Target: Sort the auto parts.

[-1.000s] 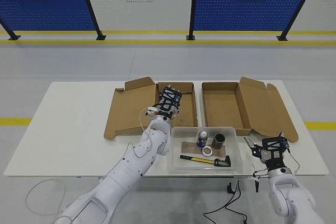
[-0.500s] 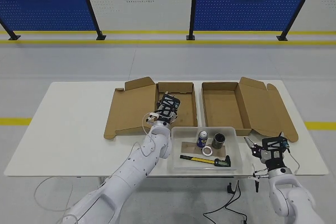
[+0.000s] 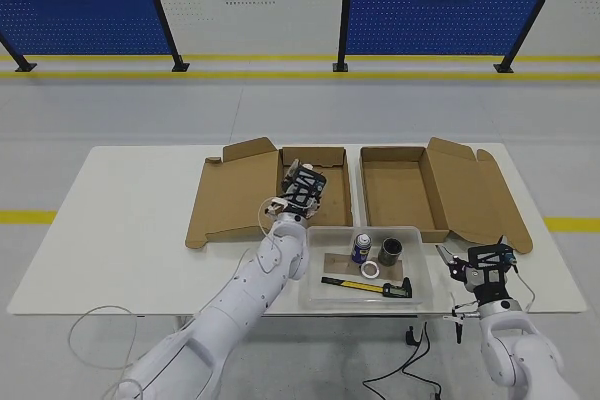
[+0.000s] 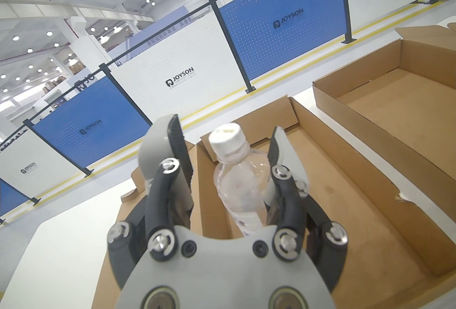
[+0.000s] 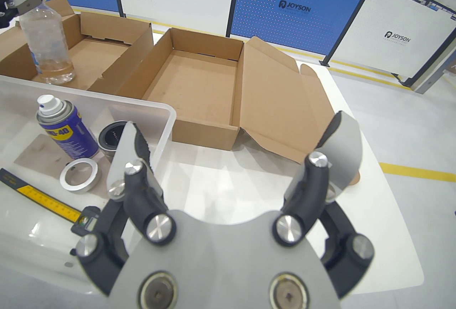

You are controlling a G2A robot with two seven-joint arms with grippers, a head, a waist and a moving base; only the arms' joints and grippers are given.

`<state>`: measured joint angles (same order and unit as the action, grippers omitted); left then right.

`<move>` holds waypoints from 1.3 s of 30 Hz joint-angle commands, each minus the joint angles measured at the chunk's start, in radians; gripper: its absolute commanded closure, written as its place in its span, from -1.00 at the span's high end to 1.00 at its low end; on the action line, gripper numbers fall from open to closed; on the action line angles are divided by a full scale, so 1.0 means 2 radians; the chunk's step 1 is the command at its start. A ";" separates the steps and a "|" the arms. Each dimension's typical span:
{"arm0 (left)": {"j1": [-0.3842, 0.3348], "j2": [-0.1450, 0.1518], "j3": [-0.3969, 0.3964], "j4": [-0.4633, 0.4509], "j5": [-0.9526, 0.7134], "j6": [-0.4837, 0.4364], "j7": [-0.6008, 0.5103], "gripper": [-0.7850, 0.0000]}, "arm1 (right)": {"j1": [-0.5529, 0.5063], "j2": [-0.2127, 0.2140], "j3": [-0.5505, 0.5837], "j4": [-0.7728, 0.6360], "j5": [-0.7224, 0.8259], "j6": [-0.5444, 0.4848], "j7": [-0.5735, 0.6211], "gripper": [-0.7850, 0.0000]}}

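Clear plastic bottle point(image 4: 233, 182) stands upright in left cardboard box point(image 4: 338, 203), 11 o'clock of the bin point(image 5: 107, 99). Left gripper point(image 4: 226, 128) straddles it, fingers spread, not clamping. Best to retract straight back toward the robot so it doesn't tip. Right gripper point(image 5: 236, 121) wide open, empty.

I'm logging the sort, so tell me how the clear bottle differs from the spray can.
The clear bottle is see-through plastic and stands in a cardboard box; the spray can is blue, opaque, and stands in the clear bin. The bottle sits between the jaws of the left gripper; a dark cup stands beside the can. Both stand upright with white tops.
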<state>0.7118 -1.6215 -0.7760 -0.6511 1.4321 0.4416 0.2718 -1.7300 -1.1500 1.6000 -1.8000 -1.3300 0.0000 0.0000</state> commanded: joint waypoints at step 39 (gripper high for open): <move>0.297 0.088 -0.172 -0.579 0.055 -0.378 -0.334 1.00 | 0.000 0.000 0.000 0.000 0.000 0.000 0.000 1.00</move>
<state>1.2976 -1.4503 -1.1153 -1.8062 1.5395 -0.2654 -0.3931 -1.7300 -1.1500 1.6000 -1.8000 -1.3300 0.0000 0.0000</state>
